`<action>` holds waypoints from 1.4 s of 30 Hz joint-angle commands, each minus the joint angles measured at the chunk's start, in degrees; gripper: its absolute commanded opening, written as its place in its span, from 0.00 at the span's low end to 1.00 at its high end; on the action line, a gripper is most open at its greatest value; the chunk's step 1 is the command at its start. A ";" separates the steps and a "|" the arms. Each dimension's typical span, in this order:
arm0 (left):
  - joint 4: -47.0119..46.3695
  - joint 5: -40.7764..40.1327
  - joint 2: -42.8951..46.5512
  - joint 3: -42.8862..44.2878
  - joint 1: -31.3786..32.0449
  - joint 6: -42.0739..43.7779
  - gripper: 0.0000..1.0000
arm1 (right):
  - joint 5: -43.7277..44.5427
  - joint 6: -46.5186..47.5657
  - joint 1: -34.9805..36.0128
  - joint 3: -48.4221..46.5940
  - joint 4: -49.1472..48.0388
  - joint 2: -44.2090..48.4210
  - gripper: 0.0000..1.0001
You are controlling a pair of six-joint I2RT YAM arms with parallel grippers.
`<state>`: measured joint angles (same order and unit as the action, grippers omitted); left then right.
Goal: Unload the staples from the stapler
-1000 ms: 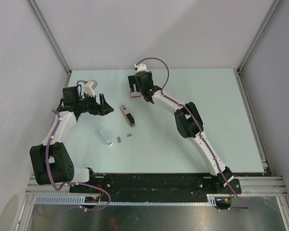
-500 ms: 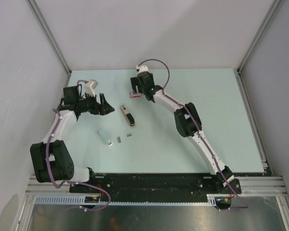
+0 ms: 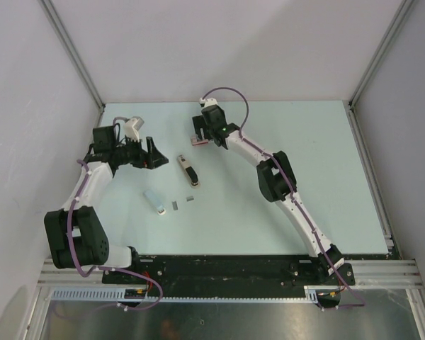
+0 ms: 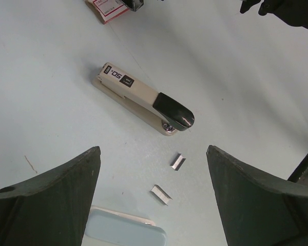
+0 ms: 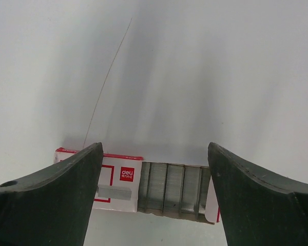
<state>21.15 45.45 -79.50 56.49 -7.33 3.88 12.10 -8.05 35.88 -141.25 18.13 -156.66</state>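
Two arms work over the pale green bench (image 3: 326,177).

Left arm: the elbow is folded back near its base and the forearm runs up the left side. Its end effector (image 3: 156,156) points right, well above the bench, with fingers (image 4: 51,205) spread wide and nothing between them.

Right arm: it reaches far and to the left in a long diagonal. Its end effector (image 3: 198,137) is tipped down over an open red-and-white staple box (image 5: 120,177), fingers spread. Whether they touch the box cannot be told.

Stapler (image 4: 143,100): beige body with a black cap, lying closed on the bench between the two end effectors, touched by neither. Its long axis is diagonal in the top view, black-capped end toward the near edge and labelled end toward the far wall.

Pale blue slab (image 4: 126,230): near-left of the stapler.

Staple pieces (image 4: 178,162): two short ones lie just off the black end.
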 commanded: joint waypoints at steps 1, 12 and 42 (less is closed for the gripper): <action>-0.17 1.54 1.14 1.37 -0.31 0.12 0.89 | -0.88 -0.27 0.13 -1.70 5.16 0.46 0.86; 0.21 1.75 4.45 0.34 -0.30 -0.06 0.89 | 2.47 -0.26 1.03 11.10 9.11 7.55 0.75; 4.17 2.52 15.27 -1.04 -0.28 0.90 0.89 | 8.91 -14.85 4.00 60.31 2.01 35.71 0.64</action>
<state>24.69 45.54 -66.35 55.81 -7.33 4.03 18.48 -19.44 38.39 -84.66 12.56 -121.99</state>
